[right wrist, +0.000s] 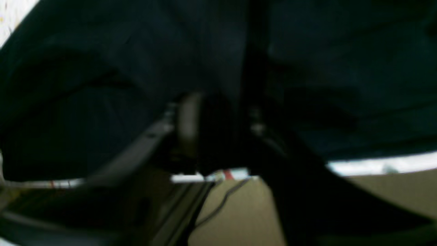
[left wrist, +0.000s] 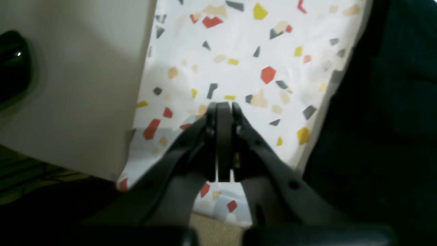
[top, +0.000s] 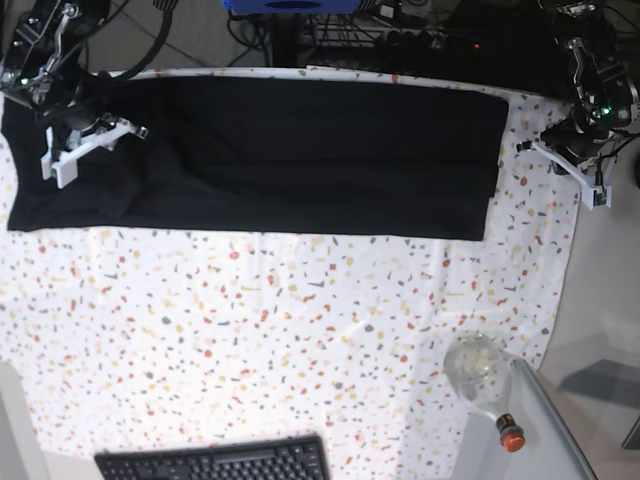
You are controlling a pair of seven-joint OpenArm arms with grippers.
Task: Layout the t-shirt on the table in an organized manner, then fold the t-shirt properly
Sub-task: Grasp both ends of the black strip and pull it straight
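Observation:
The black t-shirt [top: 260,150] lies as a long flat band across the far side of the table [top: 300,320]. My right gripper [right wrist: 222,124] hovers over the shirt's left end [right wrist: 102,68]. That view is blurred, but the fingers [right wrist: 187,119] stand apart, and I cannot tell if cloth lies between them. My left gripper [left wrist: 223,106] is shut on nothing above the speckled cloth [left wrist: 239,51], just off the shirt's right edge [left wrist: 392,102]. In the base view it sits at the far right [top: 575,135].
A black keyboard [top: 215,462] lies at the near edge. A round glass vessel [top: 478,365] and a red-capped bottle [top: 510,435] stand at the near right. A plain grey-white surface [top: 600,300] borders the cloth on the right. Cables and equipment [top: 330,20] run behind the table.

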